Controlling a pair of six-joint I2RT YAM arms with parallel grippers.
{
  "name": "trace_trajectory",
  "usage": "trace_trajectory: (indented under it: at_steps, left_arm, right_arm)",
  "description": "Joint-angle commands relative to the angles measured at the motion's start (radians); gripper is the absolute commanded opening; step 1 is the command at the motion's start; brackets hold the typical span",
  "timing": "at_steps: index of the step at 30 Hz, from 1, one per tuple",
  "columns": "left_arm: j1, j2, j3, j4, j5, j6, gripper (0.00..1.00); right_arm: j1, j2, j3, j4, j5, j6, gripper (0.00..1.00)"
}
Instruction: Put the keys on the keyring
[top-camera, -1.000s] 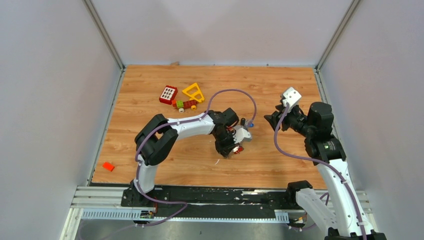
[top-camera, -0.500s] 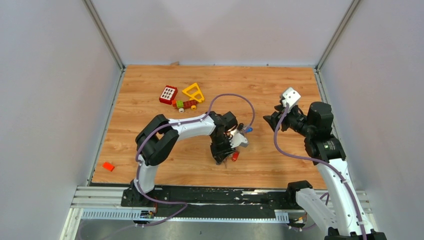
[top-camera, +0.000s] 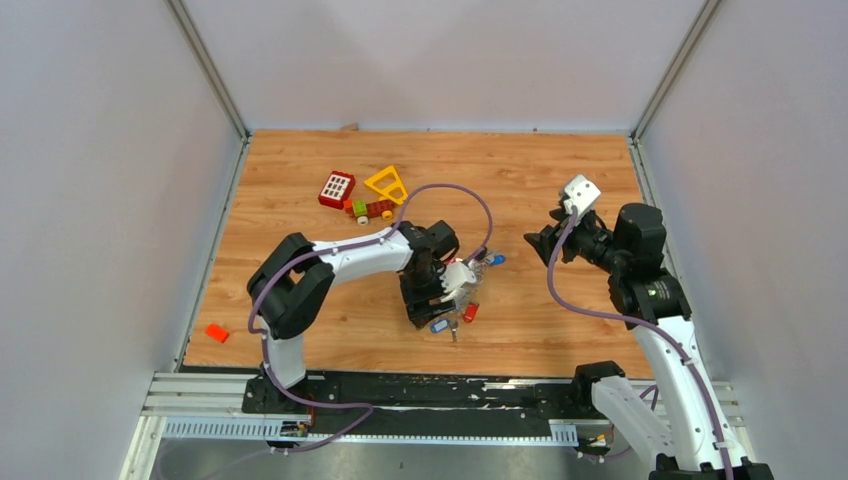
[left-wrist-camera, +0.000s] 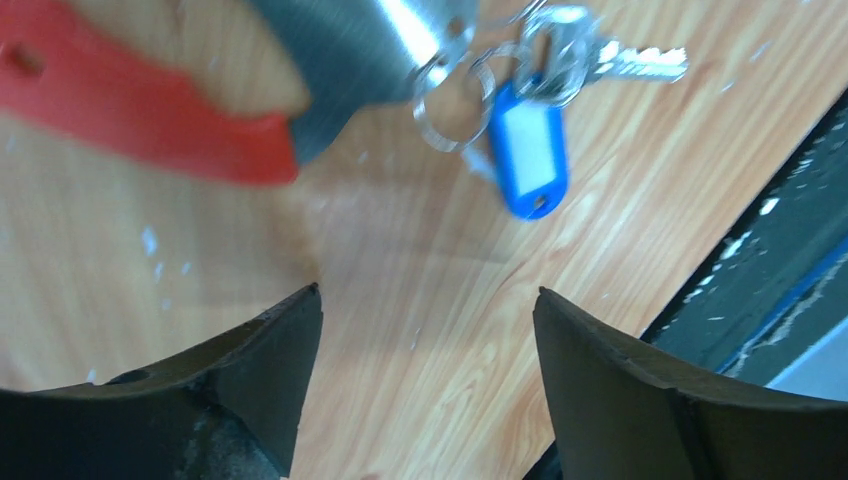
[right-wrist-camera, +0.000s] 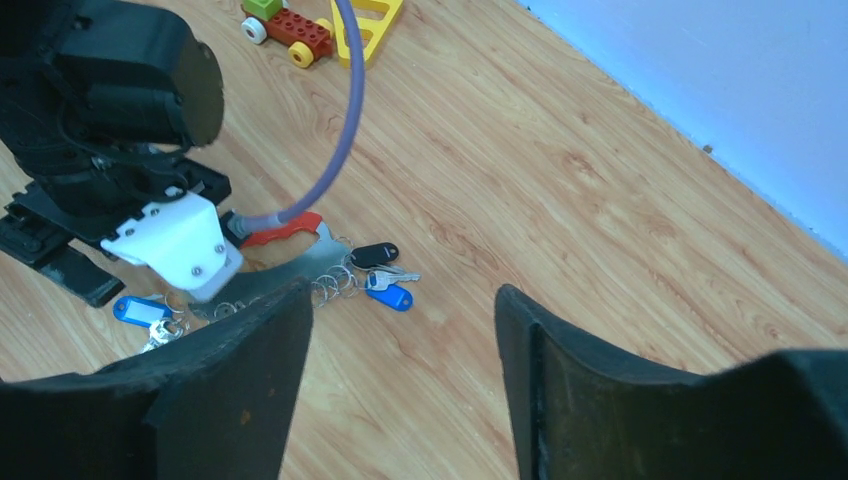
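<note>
Left gripper (left-wrist-camera: 428, 295) hangs wide open and empty, with the keyring (left-wrist-camera: 150, 120) at the upper left of its view. Right gripper (right-wrist-camera: 402, 292) is likewise open and empty. Its view, unlike the left wrist view, shows a black-tagged key (right-wrist-camera: 375, 253) beside the blue-tagged key (right-wrist-camera: 391, 297).

Toy blocks (top-camera: 337, 188) crowd far-left corner; left arm (top-camera: 360, 255) over keyring (right-wrist-camera: 285, 232) blocks centre; far edge, far-right corner passable.
</note>
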Motion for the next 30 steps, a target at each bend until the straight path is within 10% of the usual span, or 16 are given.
trace_trajectory:
  at_steps: [1, 5, 30]
  left_arm:
    - [0.051, -0.156, -0.056, 0.082, -0.122, 0.011, 0.87]
    - [0.125, -0.298, -0.108, 0.195, -0.177, -0.015, 0.93]
    - [0.503, -0.971, -0.458, 0.78, -0.365, -0.234, 1.0]
  right_arm:
    - [-0.005, 0.01, -0.009, 0.027, 0.002, 0.012, 0.71]
    - [-0.007, 0.026, 0.004, 0.031, 0.035, 0.032, 0.99]
    - [-0.017, 0.08, 0.011, 0.117, 0.202, 0.222, 1.0]
